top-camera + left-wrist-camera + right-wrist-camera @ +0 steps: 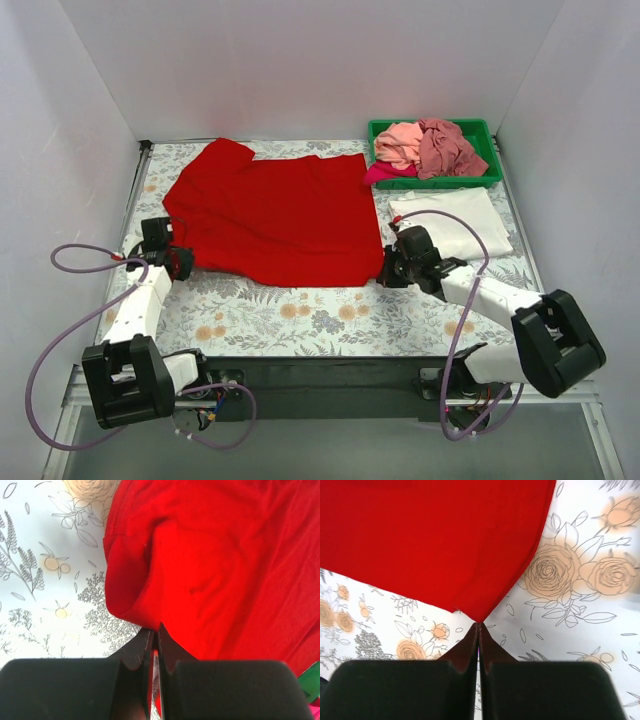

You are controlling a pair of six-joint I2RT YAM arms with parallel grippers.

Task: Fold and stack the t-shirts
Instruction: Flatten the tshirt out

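Red t-shirt (275,215) on floral tablecloth (300,322), white walls (300,60) around, corners clamped in left claw (155,632), right claw (478,628)

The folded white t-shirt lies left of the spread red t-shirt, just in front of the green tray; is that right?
Not quite: the top external view shows the white t-shirt right of the red t-shirt, just in front of the green tray.
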